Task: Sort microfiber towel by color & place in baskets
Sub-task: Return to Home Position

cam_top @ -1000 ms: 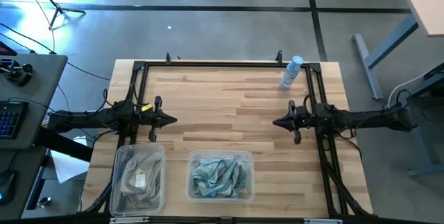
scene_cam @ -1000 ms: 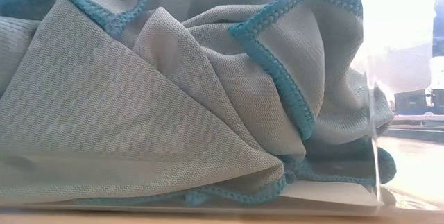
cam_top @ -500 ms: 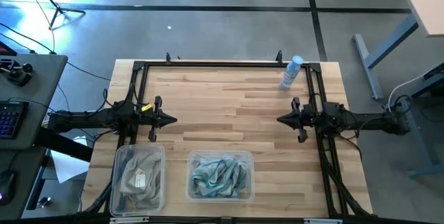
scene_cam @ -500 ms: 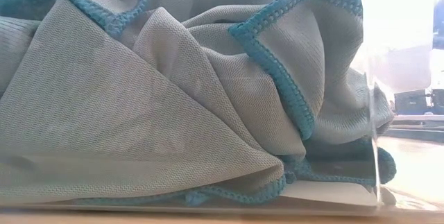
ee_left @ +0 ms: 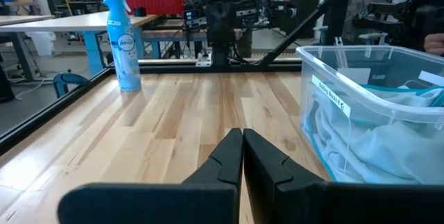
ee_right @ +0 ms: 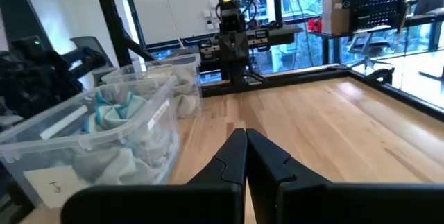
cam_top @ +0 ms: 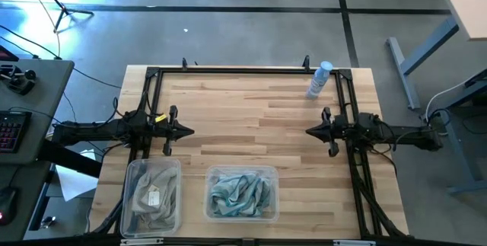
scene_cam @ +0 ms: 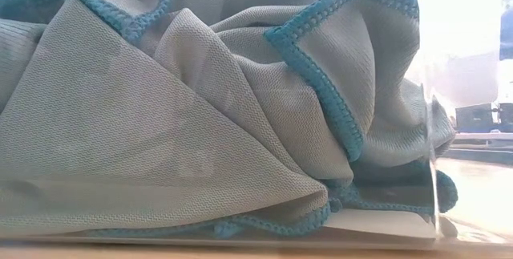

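Two clear plastic baskets stand at the table's near edge. The narrower one (cam_top: 151, 196) on the left holds grey-beige microfiber towels (cam_top: 154, 193), one with a white tag. The wider one (cam_top: 242, 194) holds teal-blue towels (cam_top: 240, 193); grey towels with teal edging fill the low view (scene_cam: 200, 115). My left gripper (cam_top: 190, 132) is shut above the table's left side, pointing level toward the right edge. My right gripper (cam_top: 309, 132) is shut above the right side, pointing level toward the left edge. Both hold nothing.
A pale blue spray bottle (cam_top: 319, 79) stands at the far right corner, also in the left wrist view (ee_left: 126, 40). A black frame (cam_top: 243, 69) runs along the table's far and side edges. Bare wood (cam_top: 251, 124) lies between the two grippers.
My right gripper has drawn back a little toward the table's right edge, staying shut and level. The left arm and the towels have kept still.
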Controlling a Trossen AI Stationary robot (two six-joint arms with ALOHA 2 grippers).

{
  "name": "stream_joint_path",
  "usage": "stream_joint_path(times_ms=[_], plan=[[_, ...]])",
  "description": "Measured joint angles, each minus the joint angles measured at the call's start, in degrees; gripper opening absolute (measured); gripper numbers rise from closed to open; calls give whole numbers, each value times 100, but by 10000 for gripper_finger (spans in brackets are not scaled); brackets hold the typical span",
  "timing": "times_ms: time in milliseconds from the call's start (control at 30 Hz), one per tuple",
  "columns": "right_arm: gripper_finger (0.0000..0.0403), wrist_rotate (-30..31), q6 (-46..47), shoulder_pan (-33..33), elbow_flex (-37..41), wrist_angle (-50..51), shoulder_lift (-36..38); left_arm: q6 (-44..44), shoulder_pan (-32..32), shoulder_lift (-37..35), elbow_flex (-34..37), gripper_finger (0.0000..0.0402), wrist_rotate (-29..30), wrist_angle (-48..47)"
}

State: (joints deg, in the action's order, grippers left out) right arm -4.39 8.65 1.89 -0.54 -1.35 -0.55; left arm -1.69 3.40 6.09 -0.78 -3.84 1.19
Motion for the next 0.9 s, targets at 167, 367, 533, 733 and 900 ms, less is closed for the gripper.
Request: stream_joint_path(times_ms=[167,367,533,733,900], plan=[[0,90,-350,0,0,5,-9,0,-1,0,0,0,0,0],[0,92,-464,0,0,5,-9,-1,-1,0,0,0,0,0],[0,95,-552,0,0,7,-14,0,-2,0,0,0,-1,0],[0,95,-613,0,2,5,-14,-1,0,0,0,0,0,0],[0,80,-613,0,2,7,-14,0,-2,0,0,0,0,0]])
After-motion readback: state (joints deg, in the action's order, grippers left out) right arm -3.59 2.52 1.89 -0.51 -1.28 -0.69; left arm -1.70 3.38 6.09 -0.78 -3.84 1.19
